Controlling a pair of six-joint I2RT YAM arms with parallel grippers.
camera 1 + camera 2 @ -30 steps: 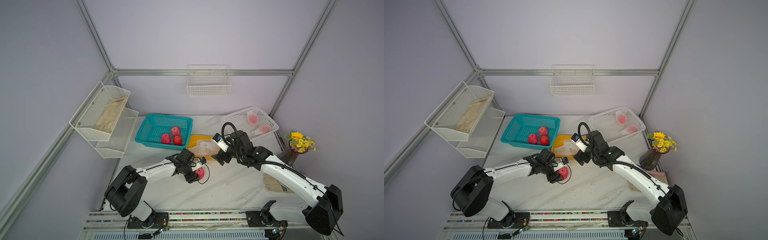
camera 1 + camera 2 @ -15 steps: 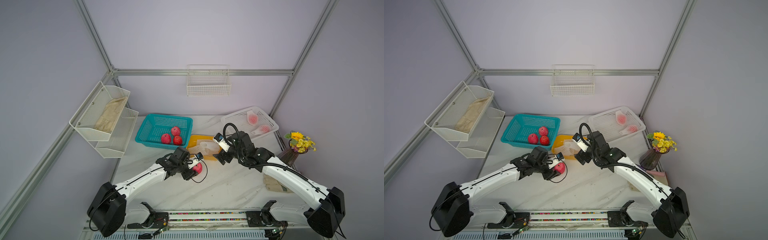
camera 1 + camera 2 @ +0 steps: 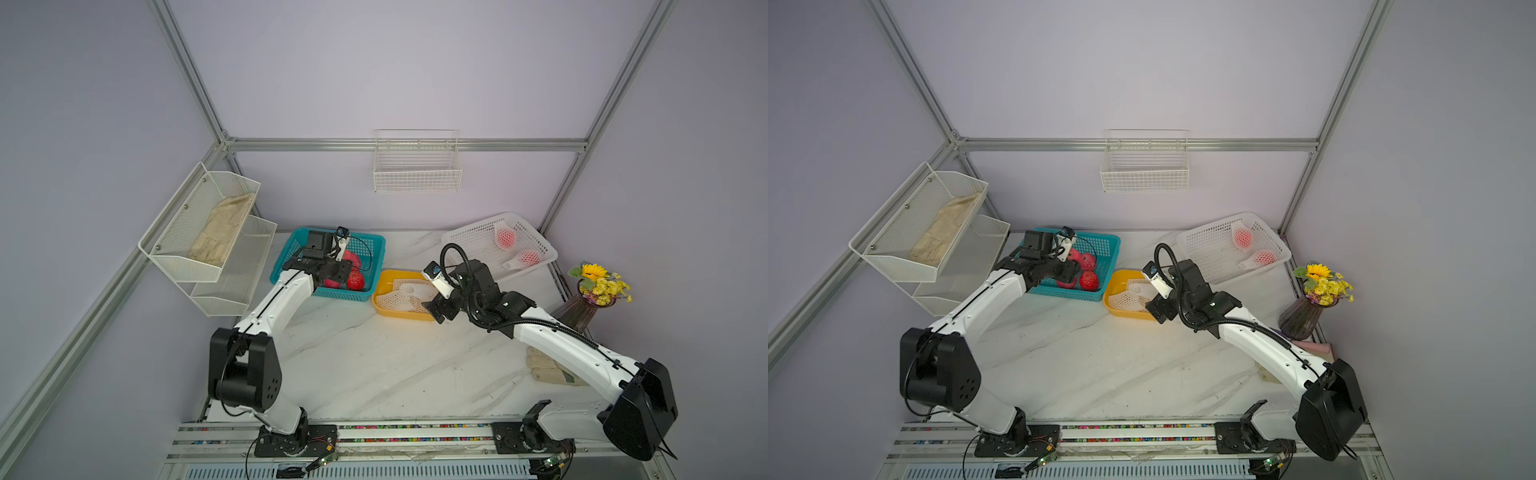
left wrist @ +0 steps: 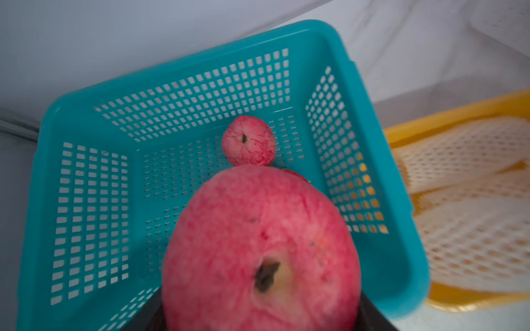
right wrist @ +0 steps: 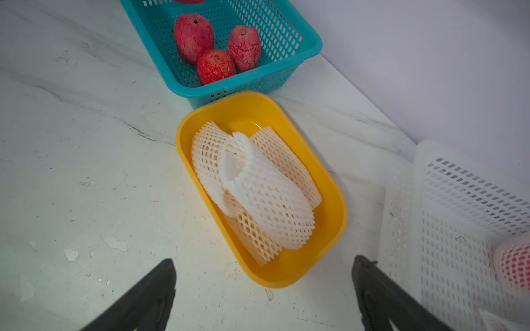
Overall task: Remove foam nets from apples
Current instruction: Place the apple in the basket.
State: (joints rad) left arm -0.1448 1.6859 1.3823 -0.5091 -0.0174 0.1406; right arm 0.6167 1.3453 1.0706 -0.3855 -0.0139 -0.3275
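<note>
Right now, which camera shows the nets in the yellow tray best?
Right wrist view: the foam nets lie in the yellow tray, close and sharp. Both top views show them tiny; left wrist shows them blurry, cut off.

A second ago the left gripper (image 3: 340, 266) hung with its apple (image 4: 261, 249) over the bare table (image 3: 374, 365), just in front of the yellow tray (image 3: 401, 314); it has since swung back and to the left, and now holds the apple above the teal basket (image 3: 353, 296). On the way the left arm's shoulder housing dipped low and leftward, then rose again, and the arm now reaches out long toward the back wall. Its wrist and cable now cover part of the apples (image 5: 216, 67) lying in the basket, which showed clear in both top views before
</note>
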